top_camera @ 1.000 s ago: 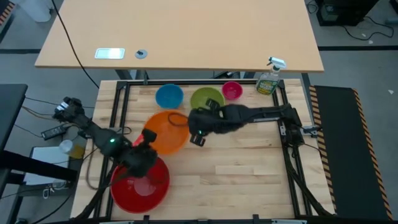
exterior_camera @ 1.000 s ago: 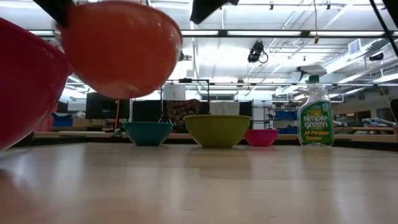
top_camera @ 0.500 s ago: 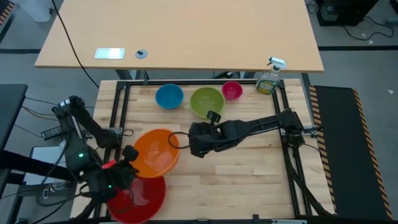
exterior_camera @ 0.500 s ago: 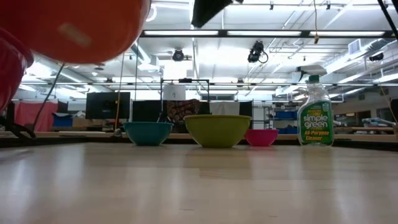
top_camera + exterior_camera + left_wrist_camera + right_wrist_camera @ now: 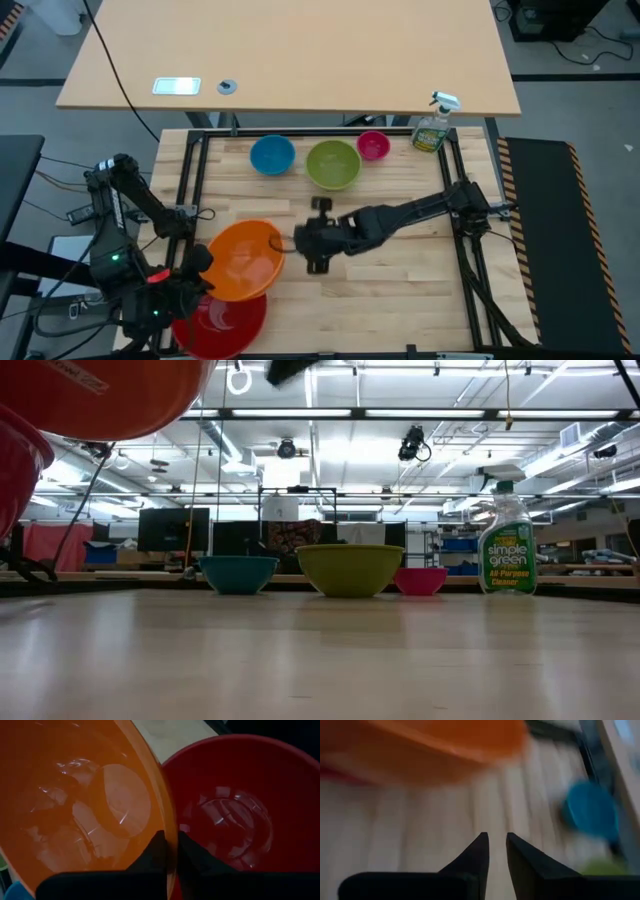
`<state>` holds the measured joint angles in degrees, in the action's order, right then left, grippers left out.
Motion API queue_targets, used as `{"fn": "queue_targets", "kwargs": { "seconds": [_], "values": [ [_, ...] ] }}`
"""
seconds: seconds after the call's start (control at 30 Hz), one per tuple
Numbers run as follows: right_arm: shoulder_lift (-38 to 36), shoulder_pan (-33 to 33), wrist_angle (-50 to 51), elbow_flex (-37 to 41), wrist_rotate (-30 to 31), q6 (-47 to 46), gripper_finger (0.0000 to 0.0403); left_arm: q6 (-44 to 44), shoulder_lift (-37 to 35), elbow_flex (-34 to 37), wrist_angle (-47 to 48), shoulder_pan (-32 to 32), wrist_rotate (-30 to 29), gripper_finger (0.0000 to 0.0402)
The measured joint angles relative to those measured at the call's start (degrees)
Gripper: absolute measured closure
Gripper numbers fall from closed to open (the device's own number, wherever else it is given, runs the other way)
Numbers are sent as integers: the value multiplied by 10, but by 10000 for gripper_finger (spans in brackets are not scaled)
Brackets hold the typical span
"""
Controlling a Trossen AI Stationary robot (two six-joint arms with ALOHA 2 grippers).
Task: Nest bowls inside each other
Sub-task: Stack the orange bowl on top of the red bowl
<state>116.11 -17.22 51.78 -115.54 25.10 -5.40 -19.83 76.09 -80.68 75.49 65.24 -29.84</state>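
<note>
The left gripper (image 5: 170, 851) grasps the orange bowl's (image 5: 240, 260) rim above the red bowl (image 5: 222, 318); the right gripper (image 5: 497, 847), nearly closed, holds nothing.

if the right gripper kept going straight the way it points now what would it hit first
Probably the orange bowl. The right gripper points toward it across bare table, with nothing visible between them; height is unclear, so it might pass under the raised bowl.

Wood-slat table (image 5: 400, 270): blue bowl (image 5: 272, 155), green bowl (image 5: 333, 164), pink bowl (image 5: 373, 145), spray bottle (image 5: 433, 128); red bowl (image 5: 225, 318) apparently resting too.
</note>
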Motion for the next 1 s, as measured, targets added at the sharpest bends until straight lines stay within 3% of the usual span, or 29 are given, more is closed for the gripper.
{"fn": "queue_targets", "kwargs": {
  "seconds": [0.23, 0.43, 0.6, 0.77, 0.87, 1.0],
  "values": [
    [-4, -48, -76, -5, 20, 181, 296, 18, 0, 0, 32, -19, 1, 385],
    [-9, -68, -90, -5, 66, 211, 216, 89, 0, 0, 45, -22, 7, 385],
    [-10, -65, -129, -5, 35, 238, 158, 144, 0, 0, 44, -22, 6, 385],
    [-10, -59, -152, -5, -25, 277, 165, 167, 0, 0, 43, -22, 5, 385],
    [-4, -49, -143, -5, -72, 264, 186, 189, 0, 1, 44, -26, 7, 385],
    [4, -40, -132, -5, -91, 264, 222, 230, 0, 1, 48, -35, 6, 385]
  ]
}}
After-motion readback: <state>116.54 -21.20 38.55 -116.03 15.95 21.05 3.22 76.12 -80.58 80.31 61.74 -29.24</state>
